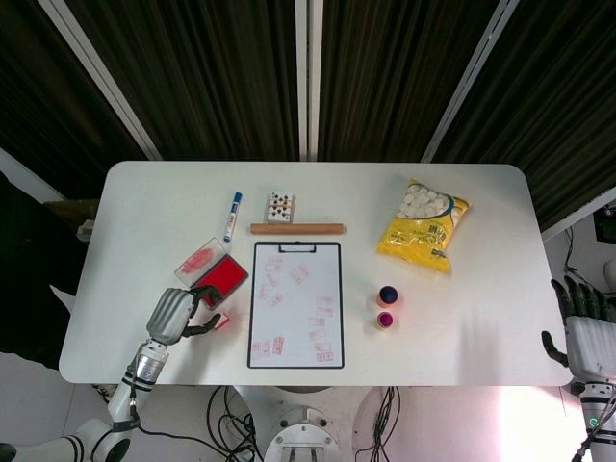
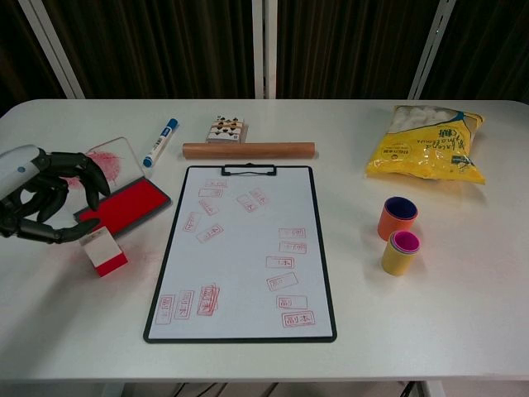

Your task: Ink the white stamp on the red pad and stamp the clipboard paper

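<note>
Left hand beside the stamp, not gripping it

Head view: left hand (image 1: 175, 314) sits in the lower left of the frame, fingers curled; whether it touches the white stamp (image 1: 220, 320) cannot be told here, as the stamp is a small speck just right of it. Red pad (image 1: 218, 274) lies above the stamp, clipboard paper (image 1: 295, 304) to its right. Right hand (image 1: 583, 332) is at the far right edge, cut off, state unreadable.

Chest view: left hand (image 2: 41, 198), fingers loosely curved and apart, holds nothing. The stamp (image 2: 101, 251) stands upright on the table below and right of the fingertips, apart from them. The left hand is far nearer than the right.
</note>
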Tool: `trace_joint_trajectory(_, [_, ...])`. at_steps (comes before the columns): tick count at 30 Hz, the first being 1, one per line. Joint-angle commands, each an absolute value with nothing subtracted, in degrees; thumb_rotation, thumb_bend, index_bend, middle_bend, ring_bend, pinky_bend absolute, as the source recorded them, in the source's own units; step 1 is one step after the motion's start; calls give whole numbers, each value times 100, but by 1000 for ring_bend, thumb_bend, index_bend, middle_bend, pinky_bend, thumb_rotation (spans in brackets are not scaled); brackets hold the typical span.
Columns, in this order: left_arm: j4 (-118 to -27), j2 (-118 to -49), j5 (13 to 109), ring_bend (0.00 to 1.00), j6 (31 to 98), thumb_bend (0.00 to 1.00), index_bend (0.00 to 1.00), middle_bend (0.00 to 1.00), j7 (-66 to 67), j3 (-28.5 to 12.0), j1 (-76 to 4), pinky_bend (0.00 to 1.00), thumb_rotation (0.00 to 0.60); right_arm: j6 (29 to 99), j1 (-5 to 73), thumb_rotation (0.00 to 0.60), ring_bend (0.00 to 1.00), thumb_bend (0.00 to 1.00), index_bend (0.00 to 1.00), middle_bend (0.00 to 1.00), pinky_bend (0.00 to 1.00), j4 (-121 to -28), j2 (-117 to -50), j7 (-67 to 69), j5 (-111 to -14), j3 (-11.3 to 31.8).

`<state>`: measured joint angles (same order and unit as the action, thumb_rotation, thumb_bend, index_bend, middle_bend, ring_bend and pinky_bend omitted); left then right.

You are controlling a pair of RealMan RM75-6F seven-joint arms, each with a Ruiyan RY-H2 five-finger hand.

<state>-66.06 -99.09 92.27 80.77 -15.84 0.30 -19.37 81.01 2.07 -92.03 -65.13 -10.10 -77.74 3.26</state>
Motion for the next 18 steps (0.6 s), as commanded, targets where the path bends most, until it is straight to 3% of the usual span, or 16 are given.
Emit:
trace_joint_trajectory(1, [-7181, -9439, 9248, 759, 8478, 257, 442, 506, -1374, -166, -1849, 901, 600, 8159, 202, 600, 0, 290, 0, 0, 0, -9202, -6493, -982, -7830, 338])
trace_joint_trajectory(4, [-7677, -8804, 9089, 687, 8629, 253, 464, 481, -991, -317, -1730, 846, 600, 8294, 179, 600, 0, 290, 0, 0, 0, -9128, -6463, -864, -8011, 324])
trace_joint_trajectory(6, [-8097, -8052, 8854, 536, 8368, 241, 410, 399, -325, -290, -1666, 710, 548, 8400, 158, 600, 0, 289, 0, 0, 0, -9026, -6430, -710, -8193, 292])
trace_joint_trajectory(8, [-8671, -7132, 8522, 223, 8014, 158, 243, 186, 477, -213, -1602, 369, 311, 8503, 140, 600, 0, 285, 0, 0, 0, -8931, -6353, -516, -8394, 252])
trace_joint_trajectory(9, [-8936, -6813, 8385, 133, 7964, 118, 190, 113, 723, -210, -1557, 256, 184, 8544, 131, 600, 0, 281, 0, 0, 0, -8897, -6309, -435, -8464, 239])
trace_joint_trajectory(11, [-9389, -6318, 8203, 88, 7994, 94, 164, 69, 975, -200, -1435, 200, 42, 8640, 103, 600, 0, 272, 0, 0, 0, -8854, -6206, -310, -8561, 231])
trace_joint_trajectory(12, [-9586, -6083, 8170, 81, 8056, 90, 163, 66, 1022, -176, -1352, 193, 5, 8699, 79, 600, 0, 270, 0, 0, 0, -8847, -6140, -253, -8588, 235])
trace_joint_trajectory(18, [-9856, -5677, 8328, 79, 8140, 73, 163, 73, 922, 65, -1086, 187, 0, 8765, -24, 600, 0, 268, 0, 0, 0, -8940, -5928, -79, -8501, 241])
